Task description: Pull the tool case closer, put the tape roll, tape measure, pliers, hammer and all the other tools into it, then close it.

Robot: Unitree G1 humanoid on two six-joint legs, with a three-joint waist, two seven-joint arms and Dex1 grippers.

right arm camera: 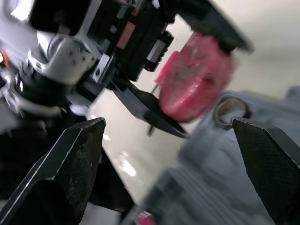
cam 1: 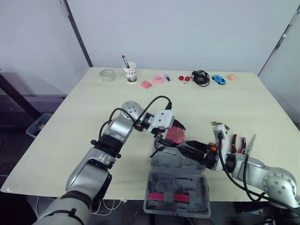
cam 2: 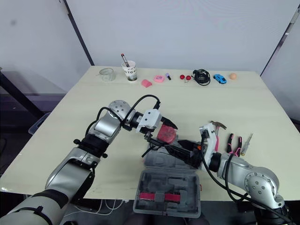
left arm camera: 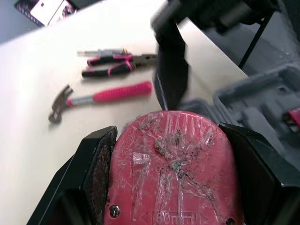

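Note:
My left gripper (cam 1: 172, 133) is shut on the red tape measure (left arm camera: 176, 164) and holds it just over the far edge of the open grey tool case (cam 1: 161, 180). The case lies at the table's front edge with its lid toward me. My right gripper (cam 2: 185, 150) is open at the case's right side, pointing toward the tape measure (right arm camera: 194, 89). A brown tape roll (right arm camera: 219, 112) lies in the case below it. The pink-handled hammer (cam 2: 214, 136), the pliers (cam 2: 233, 143) and a screwdriver (cam 2: 245, 143) lie on the table right of the case.
Along the table's far edge stand a clear cup (cam 1: 107, 75), a paper cup with pens (cam 1: 131, 72), small pink items (cam 1: 158, 79), a black cable (cam 1: 201, 78), a blue toy car (cam 1: 218, 79) and an orange ball (cam 1: 231, 76).

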